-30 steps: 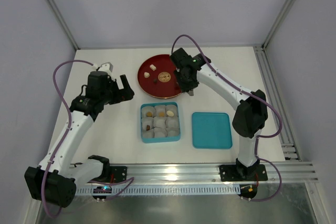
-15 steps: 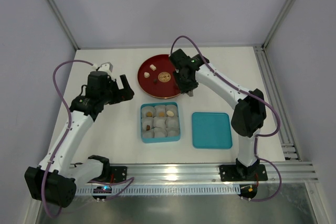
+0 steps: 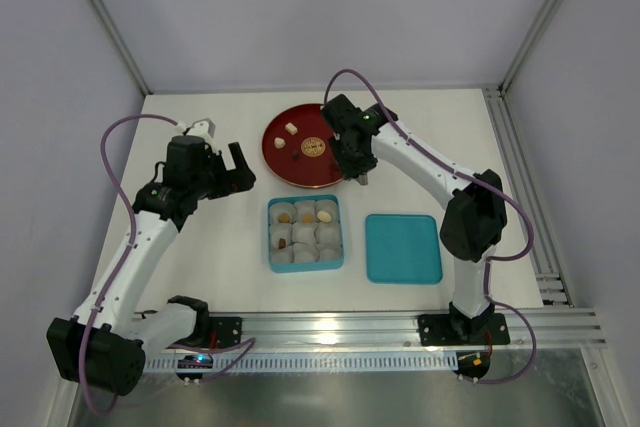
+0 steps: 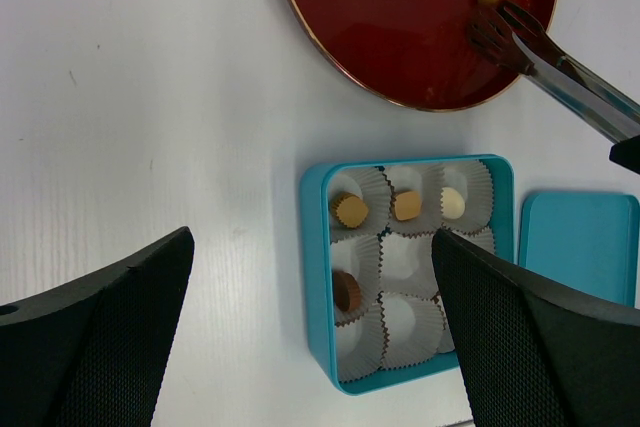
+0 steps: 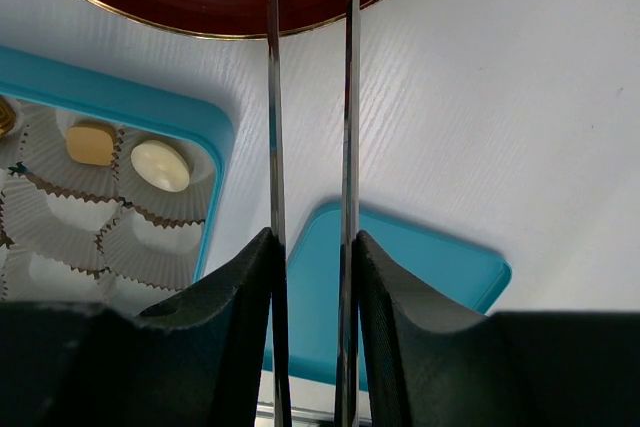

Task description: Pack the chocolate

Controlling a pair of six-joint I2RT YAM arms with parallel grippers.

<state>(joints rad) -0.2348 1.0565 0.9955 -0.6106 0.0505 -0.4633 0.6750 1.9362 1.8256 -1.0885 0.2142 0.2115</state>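
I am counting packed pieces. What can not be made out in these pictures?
Right wrist view: tips of the thin metal tongs, cut off at top.
Left wrist view: the square turquoise box's lower right corner, behind a black finger.
Top view: the round red plate's right side, under the right arm.

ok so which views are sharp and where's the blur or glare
Top external: even soft light, no glare. Left wrist: teal box and red plate sharp, left gripper's fingers dark, slightly soft. Right wrist: tongs crisp, right gripper nearly black.
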